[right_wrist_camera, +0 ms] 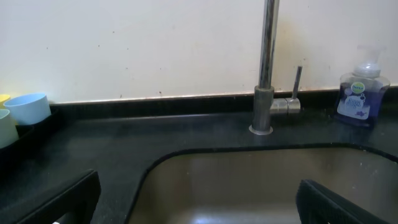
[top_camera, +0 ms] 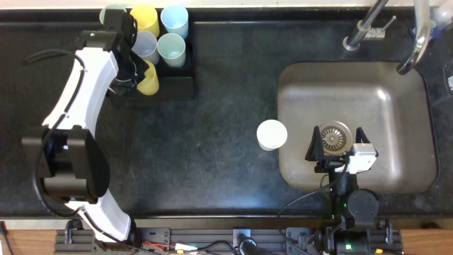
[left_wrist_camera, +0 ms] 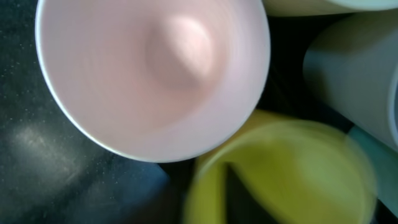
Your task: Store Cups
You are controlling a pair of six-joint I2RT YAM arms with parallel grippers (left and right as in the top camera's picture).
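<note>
Upright at centre frame: white round plastic cup (top_camera: 272, 134), just left of the spread-open right gripper (top_camera: 337, 144); well apart from the left gripper (top_camera: 133, 71), upper left, grasp impossible to tell.

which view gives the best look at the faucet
The right wrist view: the faucet stands side-on, with stem, base and lever clear. The top view sees it foreshortened from above, behind the sink. The left wrist view faces cups up close.

We're in a kitchen: black speckled stone worktop (top_camera: 212, 163), inset stainless steel sink (top_camera: 396, 113), tall chrome tap (right_wrist_camera: 268, 56), blue soap pump bottle (right_wrist_camera: 362, 96).
</note>
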